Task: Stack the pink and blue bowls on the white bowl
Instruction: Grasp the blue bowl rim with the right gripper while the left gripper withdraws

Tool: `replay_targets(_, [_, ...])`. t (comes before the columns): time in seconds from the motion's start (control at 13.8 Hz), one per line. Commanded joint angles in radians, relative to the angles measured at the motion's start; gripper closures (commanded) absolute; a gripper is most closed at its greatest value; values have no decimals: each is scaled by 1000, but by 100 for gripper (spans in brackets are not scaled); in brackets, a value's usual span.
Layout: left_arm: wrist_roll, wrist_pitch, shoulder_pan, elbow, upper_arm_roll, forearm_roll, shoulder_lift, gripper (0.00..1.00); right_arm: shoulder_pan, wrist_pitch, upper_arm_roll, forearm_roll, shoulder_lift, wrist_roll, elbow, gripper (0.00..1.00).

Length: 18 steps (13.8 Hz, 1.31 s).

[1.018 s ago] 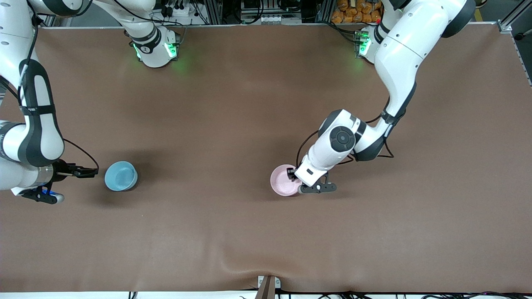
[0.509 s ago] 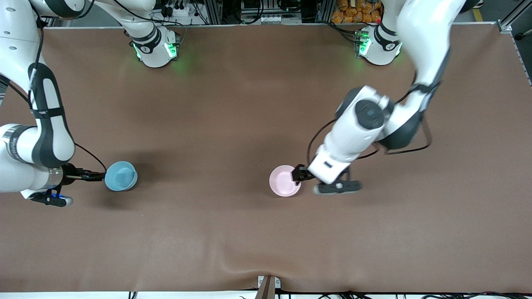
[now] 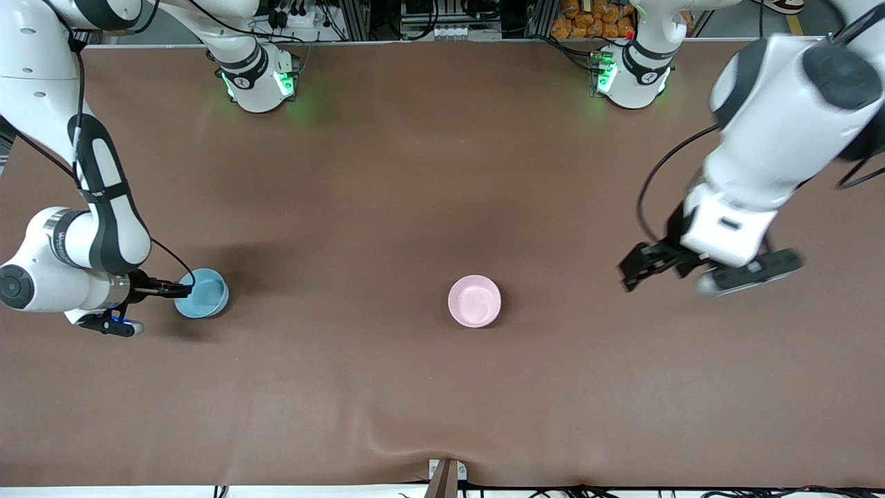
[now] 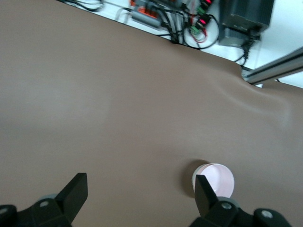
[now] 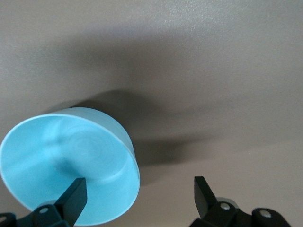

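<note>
The pale pink bowl (image 3: 474, 301) stands upright near the table's middle; it also shows in the left wrist view (image 4: 215, 176), partly hidden by a finger. My left gripper (image 3: 650, 270) (image 4: 139, 191) is open and empty, raised over bare table toward the left arm's end, well apart from the pink bowl. The light blue bowl (image 3: 202, 293) (image 5: 66, 165) stands upright toward the right arm's end. My right gripper (image 3: 184, 287) (image 5: 138, 194) is open and low, astride the blue bowl's rim, with one finger over its inside and one outside. No white bowl shows on its own.
The brown table mat (image 3: 387, 180) has a ripple at its near edge (image 3: 415, 443). Both arm bases (image 3: 259, 83) stand along the edge farthest from the front camera.
My left gripper has let go of the pink bowl, risen and swung away toward the left arm's end. My right gripper has moved in onto the blue bowl's rim.
</note>
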Motion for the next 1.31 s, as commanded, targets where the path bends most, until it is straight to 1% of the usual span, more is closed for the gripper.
replay_targets(0.0, [34,-63,18,-20,2,-15,-88,0,-1,58,1,9,-14,-10,-53,6])
replay_targets(0.15, [113,-138,52,-21,2,-14,-130,0,0,49,1,9,-20,-30,-52,73])
replay_targets(0.22, [187,-158,71,-24,2,-15,-143,0,3,46,1,9,-20,-33,-53,100])
replay_targets(0.36, [238,-160,88,-21,7,-26,-145,0,0,27,1,9,-29,-42,-56,100])
replay_targets(0.44, [238,-164,74,-24,31,-32,-148,0,3,17,1,9,-41,-68,-58,100])
replay_targets(0.58, [305,-199,4,-23,137,-32,-153,0,6,12,1,9,-47,-76,-61,100])
replay_targets(0.65, [350,-216,2,-27,154,-35,-168,0,6,12,1,9,-47,-76,-61,100])
replay_targets(0.8, [370,-265,2,-61,169,-48,-199,0,20,-14,3,9,-72,-73,-53,100])
replay_targets(0.87, [370,-267,-6,-98,185,-54,-226,0,34,-14,3,9,-78,-68,-53,100])
replay_targets(1.02, [370,-269,-69,-147,253,-62,-266,0,38,-16,4,9,-93,-62,-53,100])
replay_targets(1.09, [372,-284,-79,-162,272,-77,-277,0,43,-34,8,9,-107,-61,-50,100])
replay_targets(1.24, [370,-296,-72,-161,272,-89,-288,0,63,-86,18,15,-144,-45,-33,100])
